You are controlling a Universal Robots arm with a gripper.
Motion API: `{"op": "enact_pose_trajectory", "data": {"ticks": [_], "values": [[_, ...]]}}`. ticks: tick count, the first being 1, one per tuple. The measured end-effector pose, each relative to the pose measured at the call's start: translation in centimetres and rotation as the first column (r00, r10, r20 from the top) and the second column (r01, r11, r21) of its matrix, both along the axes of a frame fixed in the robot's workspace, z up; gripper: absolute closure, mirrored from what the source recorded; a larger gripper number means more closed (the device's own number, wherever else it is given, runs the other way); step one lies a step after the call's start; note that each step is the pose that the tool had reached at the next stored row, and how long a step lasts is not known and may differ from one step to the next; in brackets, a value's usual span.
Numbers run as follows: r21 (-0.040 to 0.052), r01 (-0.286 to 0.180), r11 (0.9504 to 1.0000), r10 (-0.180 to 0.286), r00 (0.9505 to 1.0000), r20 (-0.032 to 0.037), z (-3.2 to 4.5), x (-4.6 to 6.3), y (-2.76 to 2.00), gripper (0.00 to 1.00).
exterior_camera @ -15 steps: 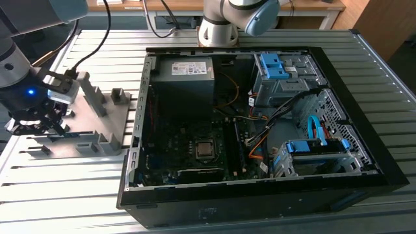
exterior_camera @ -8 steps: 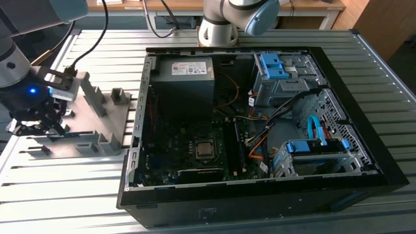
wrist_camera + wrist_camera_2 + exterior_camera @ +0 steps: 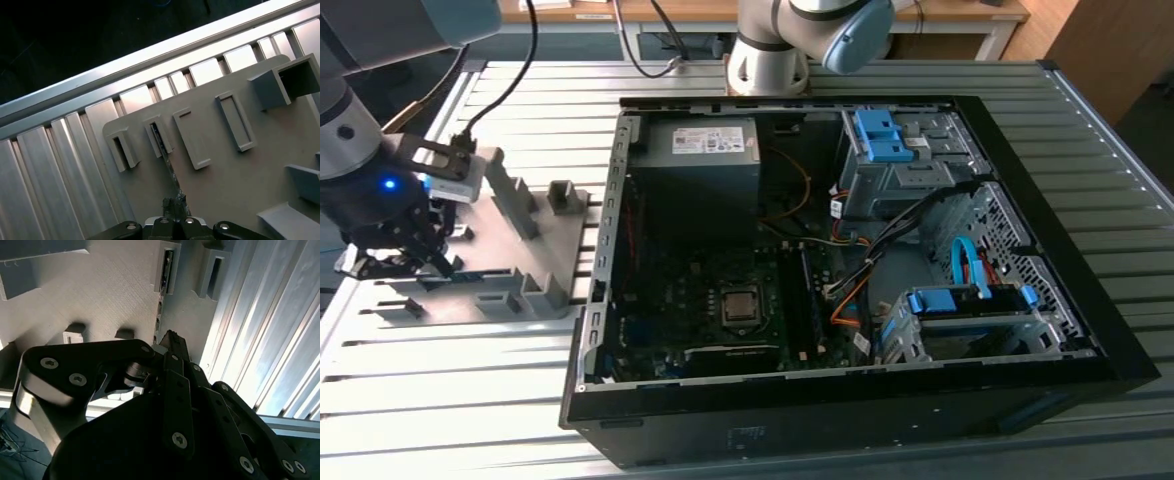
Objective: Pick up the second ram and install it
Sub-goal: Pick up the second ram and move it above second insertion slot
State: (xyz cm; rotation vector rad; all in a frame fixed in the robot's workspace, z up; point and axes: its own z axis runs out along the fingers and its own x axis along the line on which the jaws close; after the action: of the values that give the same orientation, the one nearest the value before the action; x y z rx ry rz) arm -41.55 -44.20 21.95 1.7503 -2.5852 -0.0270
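The pincer [image 3: 414, 265] is down at the grey fixture [image 3: 520, 235], which lies on the ribbed metal surface [image 3: 454, 390] to the exterior view's left of the open computer case [image 3: 854, 405]. In both wrist views the second ram [image 3: 161, 142] [image 3: 168, 262] stands on its thin edge in one of the fixture's narrow slots (the neighbouring slot beside it is bare), running straight to the fingertips. The pincer [image 3: 173, 202] [image 3: 171, 342] looks fully shut and empty by the stick's near end, with no gap visible between its fingers.
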Motion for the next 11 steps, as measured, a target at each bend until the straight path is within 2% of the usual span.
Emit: {"op": "enact_pose_trajectory", "data": {"ticks": [5, 11], "values": [[0.0000, -0.043, 0.9991, 0.043, 0.9991, 0.0000, 0.00, 0.00, 0.00, 0.90], [0.0000, -0.092, 0.9957, 0.092, 0.9957, 0.0000, 0.00, 0.00, 0.00, 0.90]]}}
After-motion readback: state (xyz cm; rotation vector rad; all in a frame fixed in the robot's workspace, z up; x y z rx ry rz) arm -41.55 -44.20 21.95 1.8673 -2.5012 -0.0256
